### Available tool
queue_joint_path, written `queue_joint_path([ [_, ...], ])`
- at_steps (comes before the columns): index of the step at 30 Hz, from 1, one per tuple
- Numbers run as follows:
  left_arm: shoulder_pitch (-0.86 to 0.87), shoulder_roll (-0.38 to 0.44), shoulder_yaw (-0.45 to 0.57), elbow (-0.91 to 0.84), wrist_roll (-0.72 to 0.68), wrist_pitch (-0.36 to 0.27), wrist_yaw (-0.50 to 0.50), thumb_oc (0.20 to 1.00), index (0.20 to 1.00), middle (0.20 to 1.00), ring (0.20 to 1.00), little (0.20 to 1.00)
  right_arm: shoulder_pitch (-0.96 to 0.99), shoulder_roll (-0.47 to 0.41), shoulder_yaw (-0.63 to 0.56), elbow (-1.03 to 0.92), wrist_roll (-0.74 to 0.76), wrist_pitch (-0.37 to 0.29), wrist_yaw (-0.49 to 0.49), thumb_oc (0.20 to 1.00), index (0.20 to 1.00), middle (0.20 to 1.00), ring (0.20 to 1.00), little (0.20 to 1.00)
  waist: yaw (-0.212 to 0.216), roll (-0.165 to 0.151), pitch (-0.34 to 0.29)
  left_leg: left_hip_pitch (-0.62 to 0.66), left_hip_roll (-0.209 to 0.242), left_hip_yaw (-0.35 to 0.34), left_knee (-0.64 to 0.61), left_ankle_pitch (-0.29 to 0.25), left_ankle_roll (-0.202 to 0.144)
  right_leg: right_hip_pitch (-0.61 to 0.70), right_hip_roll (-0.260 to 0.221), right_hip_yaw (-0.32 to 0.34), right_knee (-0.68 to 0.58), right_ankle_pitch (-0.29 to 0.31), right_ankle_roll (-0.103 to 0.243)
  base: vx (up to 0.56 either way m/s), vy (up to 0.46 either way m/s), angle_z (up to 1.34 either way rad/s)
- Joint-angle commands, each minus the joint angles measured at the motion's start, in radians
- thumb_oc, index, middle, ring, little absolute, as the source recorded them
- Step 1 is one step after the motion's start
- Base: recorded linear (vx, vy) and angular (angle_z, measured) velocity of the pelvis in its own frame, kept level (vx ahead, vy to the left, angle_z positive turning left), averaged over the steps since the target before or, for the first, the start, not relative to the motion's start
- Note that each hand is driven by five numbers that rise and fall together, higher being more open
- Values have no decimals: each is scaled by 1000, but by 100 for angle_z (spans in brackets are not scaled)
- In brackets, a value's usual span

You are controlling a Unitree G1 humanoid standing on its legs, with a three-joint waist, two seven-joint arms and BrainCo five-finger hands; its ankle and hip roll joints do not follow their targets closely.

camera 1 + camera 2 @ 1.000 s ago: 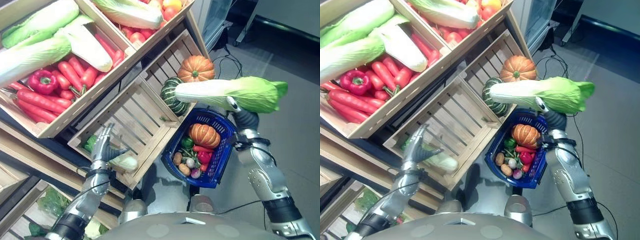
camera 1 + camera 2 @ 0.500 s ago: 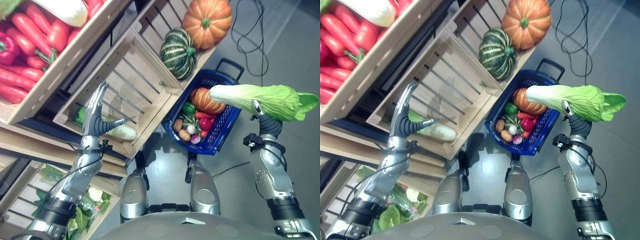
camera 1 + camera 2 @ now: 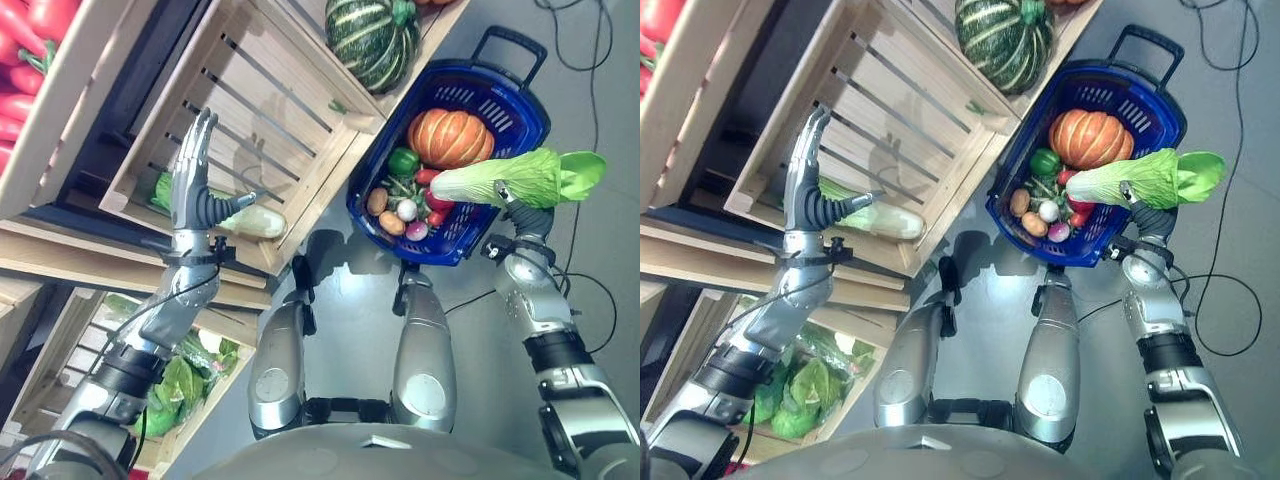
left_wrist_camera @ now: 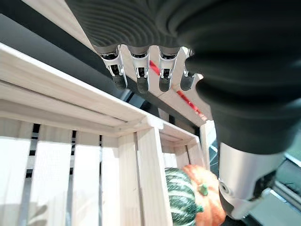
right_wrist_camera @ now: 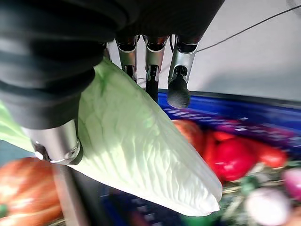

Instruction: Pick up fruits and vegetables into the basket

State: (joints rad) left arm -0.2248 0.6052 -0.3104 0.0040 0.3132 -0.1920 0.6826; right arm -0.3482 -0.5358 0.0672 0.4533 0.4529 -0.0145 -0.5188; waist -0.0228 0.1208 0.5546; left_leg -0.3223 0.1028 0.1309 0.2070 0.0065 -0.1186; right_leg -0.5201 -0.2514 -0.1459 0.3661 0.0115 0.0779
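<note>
My right hand (image 3: 522,213) is shut on a long pale-green napa cabbage (image 3: 510,180), which lies level over the near right rim of the blue basket (image 3: 528,108) on the floor. In the right wrist view the cabbage (image 5: 136,150) passes under my fingers (image 5: 178,87), with the basket's red and orange contents beyond it. The basket holds an orange pumpkin (image 3: 450,137), a green pepper and several small vegetables. My left hand (image 3: 192,190) is raised and open in front of a slatted wooden crate (image 3: 270,110), holding nothing.
A pale green vegetable (image 3: 255,222) lies at the crate's front corner by my left thumb. A striped green squash (image 3: 372,40) sits on the shelf above the basket. Leafy greens (image 3: 180,385) fill a lower shelf at the left. Red peppers show top left.
The camera has tilted down, shifting the whole picture up. My right hand has brought the cabbage lower and closer to the basket's near right rim. The left hand stays raised and open.
</note>
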Motion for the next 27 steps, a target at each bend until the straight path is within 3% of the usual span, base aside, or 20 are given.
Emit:
queue_joint_path([
  [1, -11, 5, -14, -45, 15, 14, 50, 1000, 1000, 1000, 1000, 1000, -61, -81, 19, 7, 30, 10, -2, 200, 200, 200, 200, 200, -2, 67, -35, -128, -2, -6, 98, -43, 30, -32, -1, -13, 149, -168, 1, -39, -34, -2],
  [12, -69, 33, -39, -42, 28, 48, 80, 1000, 1000, 1000, 1000, 1000, -299, -182, 45, 309, 93, 70, 48, 200, 200, 200, 200, 200, 47, 123, -35, -310, -32, -8, 186, -52, 48, -234, -19, 2, 265, -192, -12, -17, -33, 7],
  [13, -66, 40, -45, -40, 26, 45, 83, 1000, 1000, 1000, 1000, 1000, -315, -191, 47, 341, 109, 75, 62, 200, 200, 200, 200, 200, 51, 127, -35, -310, -40, -19, 208, -80, 43, -236, -19, 17, 291, -222, -6, -6, -34, 9],
  [14, -71, 46, -41, -41, 23, 43, 83, 1000, 1000, 1000, 1000, 1000, -336, -201, 48, 359, 121, 80, 73, 200, 200, 200, 200, 200, 56, 133, -35, -343, -39, -12, 211, -58, 51, -268, -21, 6, 292, -200, -17, 64, -57, 11],
  [16, -65, 60, -45, -49, 24, 39, 83, 1000, 1000, 1000, 1000, 1000, -364, -215, 63, 412, 163, 102, 106, 200, 200, 200, 200, 200, 65, 140, -35, -359, -49, -25, 245, -91, 50, -284, -20, 23, 331, -237, -13, 35, -54, 11],
  [23, -75, 96, -39, -68, 43, 49, 73, 1000, 1000, 1000, 1000, 1000, -421, -243, 68, 529, 206, 139, 190, 200, 200, 200, 200, 200, 87, 151, -35, -428, -55, -41, 293, -103, 66, -355, -25, 28, 384, -249, -19, -3, -52, 8],
  [27, -88, 149, -37, -80, 86, 60, 98, 1000, 1000, 1000, 1000, 1000, -461, -262, 82, 637, 252, 177, 298, 200, 200, 200, 200, 200, 109, 158, -35, -486, -56, -58, 327, -106, 81, -411, -29, 32, 431, -259, -22, -11, -77, 12],
])
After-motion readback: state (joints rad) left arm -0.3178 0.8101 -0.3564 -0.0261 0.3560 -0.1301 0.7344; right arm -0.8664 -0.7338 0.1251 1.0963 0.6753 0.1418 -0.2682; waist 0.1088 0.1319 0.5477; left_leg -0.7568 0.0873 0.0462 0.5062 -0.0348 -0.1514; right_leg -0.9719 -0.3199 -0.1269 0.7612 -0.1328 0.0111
